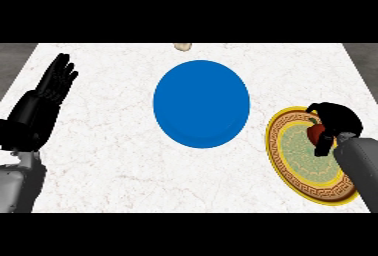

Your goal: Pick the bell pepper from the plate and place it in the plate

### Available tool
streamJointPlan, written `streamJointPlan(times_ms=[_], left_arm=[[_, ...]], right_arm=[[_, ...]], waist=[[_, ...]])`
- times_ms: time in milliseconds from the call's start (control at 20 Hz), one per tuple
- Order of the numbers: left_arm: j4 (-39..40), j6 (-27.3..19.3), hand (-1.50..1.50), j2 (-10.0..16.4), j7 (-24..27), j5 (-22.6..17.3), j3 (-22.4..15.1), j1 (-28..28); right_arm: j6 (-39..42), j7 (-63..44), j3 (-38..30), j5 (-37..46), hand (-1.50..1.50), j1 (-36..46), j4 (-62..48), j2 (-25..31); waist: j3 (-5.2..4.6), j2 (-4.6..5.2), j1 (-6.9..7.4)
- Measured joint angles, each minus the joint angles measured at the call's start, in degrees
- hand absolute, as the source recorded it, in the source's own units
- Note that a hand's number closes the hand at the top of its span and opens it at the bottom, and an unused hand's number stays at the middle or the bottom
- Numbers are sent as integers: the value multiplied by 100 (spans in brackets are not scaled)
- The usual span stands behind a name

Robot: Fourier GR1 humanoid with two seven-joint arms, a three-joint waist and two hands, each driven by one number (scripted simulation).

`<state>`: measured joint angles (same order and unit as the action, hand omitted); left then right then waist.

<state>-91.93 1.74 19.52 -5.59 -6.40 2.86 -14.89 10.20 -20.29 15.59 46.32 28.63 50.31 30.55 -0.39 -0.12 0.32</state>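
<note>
Bell pepper (315,134), right hand (339,120) fingers curled round it, above patterned plate (295,162), near rim.

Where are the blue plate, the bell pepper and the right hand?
blue plate (201,103): head view, its bare middle.
bell pepper (315,134): head view, its red side.
right hand (338,119): head view, its back.

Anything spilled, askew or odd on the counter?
Nothing spilled or askew. The right hand curls round the bell pepper at the patterned plate; the blue plate lies flat. Only oddity: a pale object at the far edge of the counter, cut off by the view.
</note>
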Motion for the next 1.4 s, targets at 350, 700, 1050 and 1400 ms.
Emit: streamJointPlan(times_ms=[350, 700, 1050, 1400], left_arm=[[31, -19, 0, -39, -101, 86, 43, -14], [101, -152, 0, 107, -122, 120, 331, 292], [44, -153, 0, 149, -137, 116, 390, 396], [-19, -100, 0, 61, -91, 110, 271, 382]], right_arm=[[-1019, -258, -2, 566, 150, -178, 294, -206], [-1944, -2561, -497, 696, 150, -1239, 900, -851], [-2559, -3829, -2, 1568, 150, -1848, 2385, -1757], [-2565, -4252, 914, 3002, 150, -1863, 4212, -2666]], waist=[[2, -38, -95], [-58, -299, -722], [-48, -322, -756], [-14, -245, -547]])
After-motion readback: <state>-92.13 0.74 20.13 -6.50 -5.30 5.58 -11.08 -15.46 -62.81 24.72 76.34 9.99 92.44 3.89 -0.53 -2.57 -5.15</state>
